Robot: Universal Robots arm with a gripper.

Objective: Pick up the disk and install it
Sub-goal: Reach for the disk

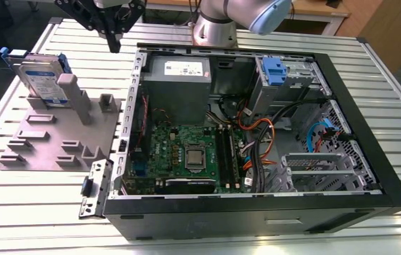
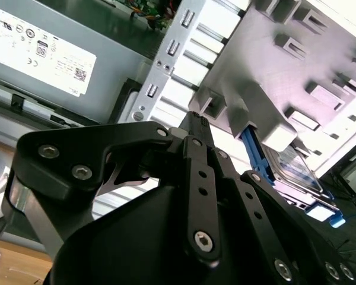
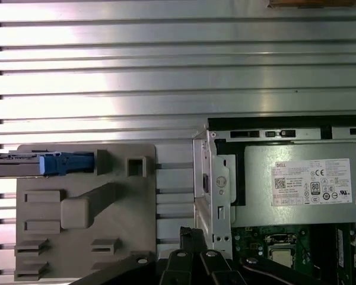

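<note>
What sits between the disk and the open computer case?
In the exterior view, the grey fixture's tall post and short post stand between the disk and the case, then a narrow strip of table.

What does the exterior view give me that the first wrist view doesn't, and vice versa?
Exterior view: the silver hard disk showing its labelled face, upright in the grey plastic fixture, plus the blue-latched drive bay inside the black computer case. First wrist view: the disk edge-on, its blue rail beside a fixture post. Both: the fixture, the grey power-supply box, and the black gripper, apart from the disk.
</note>
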